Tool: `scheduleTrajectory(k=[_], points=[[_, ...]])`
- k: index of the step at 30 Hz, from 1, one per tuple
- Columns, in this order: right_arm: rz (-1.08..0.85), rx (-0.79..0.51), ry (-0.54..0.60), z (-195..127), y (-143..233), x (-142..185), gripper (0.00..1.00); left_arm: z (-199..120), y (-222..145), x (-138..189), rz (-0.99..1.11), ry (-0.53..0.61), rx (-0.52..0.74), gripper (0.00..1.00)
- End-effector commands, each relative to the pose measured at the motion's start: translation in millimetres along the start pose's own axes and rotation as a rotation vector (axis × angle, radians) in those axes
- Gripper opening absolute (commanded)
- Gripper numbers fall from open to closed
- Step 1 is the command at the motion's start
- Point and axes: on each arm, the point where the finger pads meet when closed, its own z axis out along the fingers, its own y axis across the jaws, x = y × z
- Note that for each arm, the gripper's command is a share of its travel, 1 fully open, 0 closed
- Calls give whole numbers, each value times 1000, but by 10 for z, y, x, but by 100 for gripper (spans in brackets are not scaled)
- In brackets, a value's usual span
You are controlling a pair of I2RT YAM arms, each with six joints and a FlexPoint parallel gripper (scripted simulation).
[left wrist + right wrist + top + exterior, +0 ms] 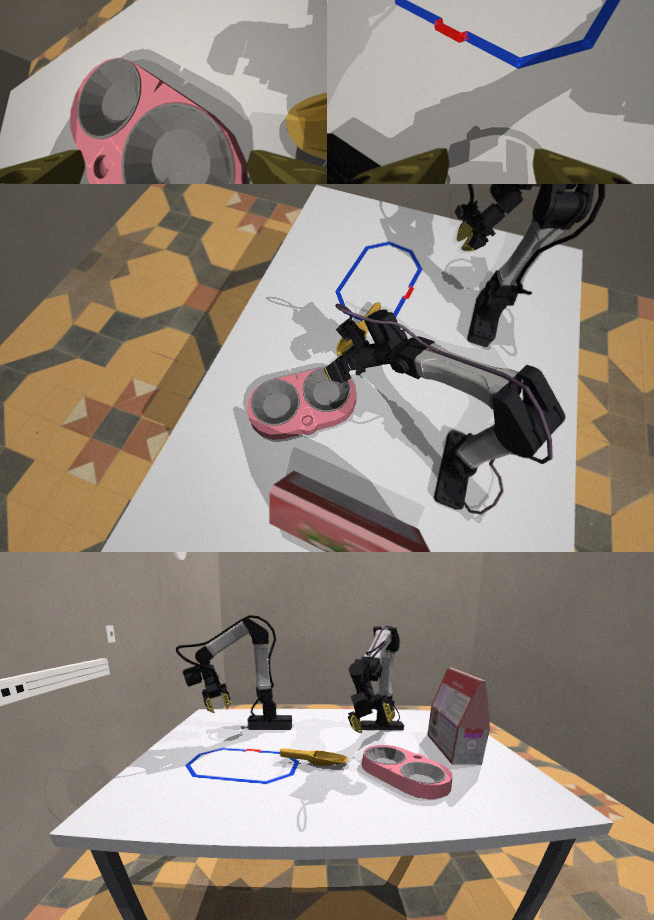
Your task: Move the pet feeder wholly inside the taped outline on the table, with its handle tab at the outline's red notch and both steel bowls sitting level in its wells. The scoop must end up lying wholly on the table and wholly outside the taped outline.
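Note:
The pink feeder (330, 421) (397, 783) (148, 98) stands outside the blue outline (352, 269) (227, 779) (493, 50), which has a red notch (409, 292) (253, 750) (450, 30). Two steel bowls sit in its wells and look level. Its handle tab (309, 427) faces the bag. The yellow scoop (345, 346) (330, 758) (310, 123) lies between feeder and outline, its handle reaching over the outline's near end. My left gripper (372, 717) (165, 157) is open and empty above the feeder's nearer bowl. My right gripper (466, 240) (218, 703) (490, 156) is partly open and empty, above the table beyond the notch side.
A red bag (345, 514) (465, 717) stands upright beside the feeder, on its tab side. In the top view my left arm reaches across the table between outline and feeder, hiding part of the scoop and the outline's near end.

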Motion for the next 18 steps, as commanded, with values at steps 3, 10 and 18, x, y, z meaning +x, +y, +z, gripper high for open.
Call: scheduleTrajectory(k=[3,10,18], points=[[-28,-2,71,73,-118,-98,53,-96,-147,-31,117,-5,210,100],[-84,-30,145,236,-158,-287,53,-188,-290,39,221,-16,435,100],[-234,-96,301,688,-116,-727,53,-507,-373,61,317,-134,789,100]])
